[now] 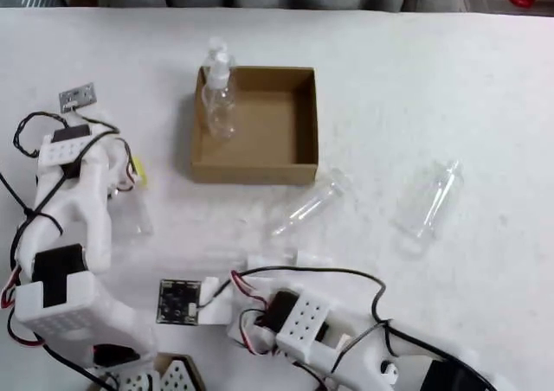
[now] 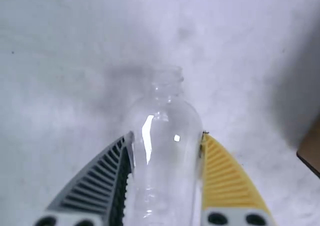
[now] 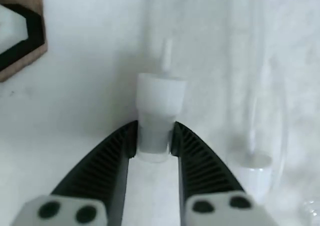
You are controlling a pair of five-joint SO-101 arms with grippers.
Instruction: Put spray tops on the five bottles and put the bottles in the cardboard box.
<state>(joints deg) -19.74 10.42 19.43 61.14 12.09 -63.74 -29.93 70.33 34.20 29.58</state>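
My left gripper (image 2: 165,138) is shut on a clear bottle (image 2: 162,116) with a bare, open neck; its grey and yellow fingers press the bottle's sides. In the high view this gripper (image 1: 130,202) is left of the cardboard box (image 1: 299,123). My right gripper (image 3: 154,131) is shut on a white spray top (image 3: 160,98), low over the table in front of the box (image 1: 268,259). Two bottles with spray tops (image 1: 216,92) stand in the box's left side. Two more clear bottles lie on the table: one (image 1: 307,202) by the box's front right corner, another (image 1: 428,199) farther right.
Another spray top with its tube (image 3: 255,168) lies beside the held one. My left arm's wrist camera board shows at the far left. My right arm's wrist camera, a square circuit board (image 1: 179,300), shows near the front edge, between the arms. The box's corner (image 2: 312,146) shows at the left wrist view's edge.
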